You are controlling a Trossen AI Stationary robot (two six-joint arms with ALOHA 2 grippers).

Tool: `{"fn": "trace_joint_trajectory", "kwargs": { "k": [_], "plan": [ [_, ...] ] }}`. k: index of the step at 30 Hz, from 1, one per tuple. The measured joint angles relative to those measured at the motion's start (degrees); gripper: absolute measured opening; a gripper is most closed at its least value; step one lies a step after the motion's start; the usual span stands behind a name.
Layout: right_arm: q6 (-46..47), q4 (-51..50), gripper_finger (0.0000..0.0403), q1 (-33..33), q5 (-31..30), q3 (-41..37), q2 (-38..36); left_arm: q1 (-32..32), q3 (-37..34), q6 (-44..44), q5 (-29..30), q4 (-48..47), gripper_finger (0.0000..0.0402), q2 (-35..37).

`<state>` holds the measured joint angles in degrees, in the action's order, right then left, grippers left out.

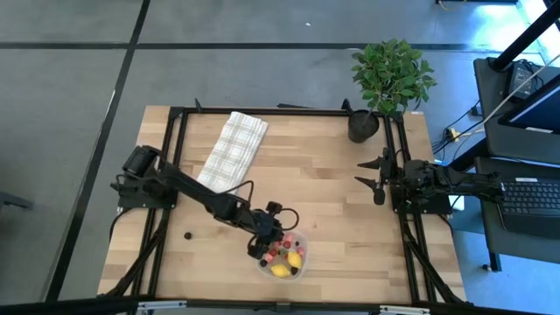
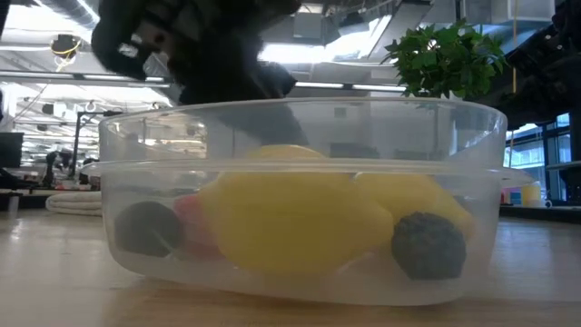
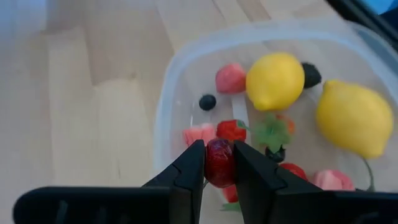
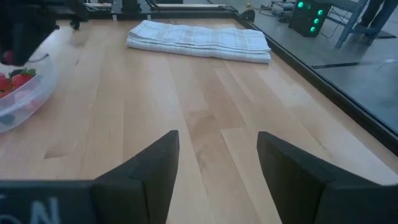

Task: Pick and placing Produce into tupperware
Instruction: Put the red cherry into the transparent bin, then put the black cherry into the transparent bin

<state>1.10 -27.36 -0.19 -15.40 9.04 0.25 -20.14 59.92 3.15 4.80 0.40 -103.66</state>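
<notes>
Left tool (image 3: 219, 163) clenched on a dark red berry (image 3: 218, 162), poised over the back-left edge of the tupperware (image 1: 301, 265); fingertips largely masked by the arm from above, blurred to a dark mass in the low view. Right tool (image 4: 217, 163) released, fingers apart, parked over the desk's right edge, well apart from the container.

Tupperware: round, clear, whitish rim, sited near the desk's front edge, slightly right of centre. Contents: two yellow lemons (image 3: 275, 81), pink and red pieces, a strawberry-like piece with green leaf (image 3: 272, 130), small dark balls (image 3: 208, 102); lower pieces partly cut off by the fingers. One dark piece (image 1: 188, 234) apart on the desk, left of the container, too small to identify.

Desk (image 1: 332, 184): pale wooden planks, black frame. Checked cloth (image 1: 232, 150) folded toward the back; potted plant (image 1: 389, 74) at the back right corner. Beyond: grey floor, a keyboard (image 1: 532, 198) at right, ceiling lights in the low view.
</notes>
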Motion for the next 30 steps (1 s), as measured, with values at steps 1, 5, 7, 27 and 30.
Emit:
{"fn": "trace_joint_trajectory", "kwargs": {
  "k": [1,5,7,27,30],
  "plan": [
    [0.0,-0.1,0.0219,0.0,0.0,0.0,0.0,0.0,0.0,0.0,0.0,0.2,0.0070,-0.4],
    [0.0,-0.3,0.0219,0.0,0.0,0.0,0.0,-0.1,0.0,0.0,0.0,0.2,0.0070,-1.1],
    [0.0,-0.3,0.0219,0.0,0.0,0.0,0.0,-0.1,0.0,-0.1,0.0,0.3,0.0070,-1.1],
    [0.0,-0.3,0.0219,0.0,0.0,0.0,0.0,-0.1,0.0,0.0,0.0,0.5,0.0115,-1.1],
    [0.0,-0.3,0.0219,0.0,0.0,0.0,0.0,-0.1,0.0,0.0,0.0,0.5,0.0143,-1.1]
  ]
}}
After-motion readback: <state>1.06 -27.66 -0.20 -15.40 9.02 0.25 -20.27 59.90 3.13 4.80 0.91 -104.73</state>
